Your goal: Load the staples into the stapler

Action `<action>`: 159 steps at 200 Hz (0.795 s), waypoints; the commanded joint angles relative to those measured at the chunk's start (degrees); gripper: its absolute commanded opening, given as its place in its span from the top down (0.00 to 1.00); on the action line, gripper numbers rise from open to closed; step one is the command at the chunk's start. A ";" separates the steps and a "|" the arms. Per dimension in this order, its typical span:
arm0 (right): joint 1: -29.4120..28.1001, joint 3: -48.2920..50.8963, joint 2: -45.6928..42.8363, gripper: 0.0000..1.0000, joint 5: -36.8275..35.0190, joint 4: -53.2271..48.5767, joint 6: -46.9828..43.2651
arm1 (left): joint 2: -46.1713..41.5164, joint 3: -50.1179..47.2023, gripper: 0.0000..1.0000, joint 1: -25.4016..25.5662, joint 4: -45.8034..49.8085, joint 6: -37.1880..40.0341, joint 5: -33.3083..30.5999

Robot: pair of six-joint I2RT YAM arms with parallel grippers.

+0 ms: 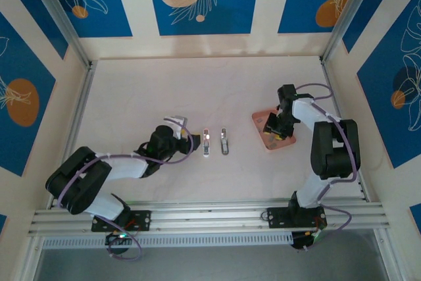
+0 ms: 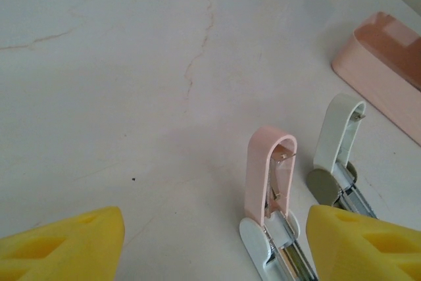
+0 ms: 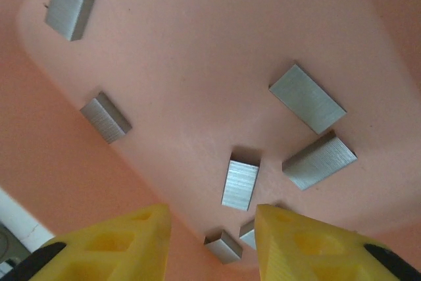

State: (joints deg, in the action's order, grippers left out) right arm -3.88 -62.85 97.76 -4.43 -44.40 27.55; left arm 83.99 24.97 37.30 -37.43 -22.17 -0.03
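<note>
Well, the staples [image 3: 241, 184] lie loose on the floor of the salmon-pink tray [image 3: 197, 51]. My right wrist camera shows them plainly as seven short grey strips, scattered. From above they are too small to make out. There the tray [image 1: 258, 118] is half covered by my right gripper [image 1: 273, 127], which hangs over it.

Up close, my right gripper [image 3: 210, 218] has its jaws a little apart, clamped on nothing. Two of the seven strips sit low in the frame between my yellow fingers [image 3: 131, 241], and one of them is partly hidden behind a fingertip.

My left gripper [image 2: 210, 248] hovers low over the table [image 2: 131, 64], jaws wide apart and empty. Ahead of it are two staplers, both hinged open and side by side: a pink-topped stapler [image 2: 266, 176] and a white-topped stapler [image 2: 337, 136]. Their rear ends are cut off by the frame edge and my finger. From above they are slim slivers [image 1: 206, 143] [image 1: 224, 141] between my arms, with the tray well to their right.
</note>
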 commanded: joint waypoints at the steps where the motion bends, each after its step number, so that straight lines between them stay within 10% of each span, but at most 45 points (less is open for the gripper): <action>1: -0.31 0.12 1.47 0.62 0.81 0.23 0.49 | 0.66 0.68 0.26 -0.06 -2.02 -0.57 0.54; 86: -3.37 -1.92 5.98 0.58 -4.52 -2.48 1.16 | -3.54 -0.56 0.26 0.21 0.48 0.81 -1.37; 159: -2.92 -3.29 9.52 0.74 -5.84 -1.70 -1.17 | -3.78 -0.80 0.26 0.63 1.02 0.57 -2.06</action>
State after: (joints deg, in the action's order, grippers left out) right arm -6.94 -65.32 104.55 -10.52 -47.27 27.62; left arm 81.25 24.80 37.41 -36.75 -22.00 -0.71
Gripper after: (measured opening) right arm 0.276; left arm 0.738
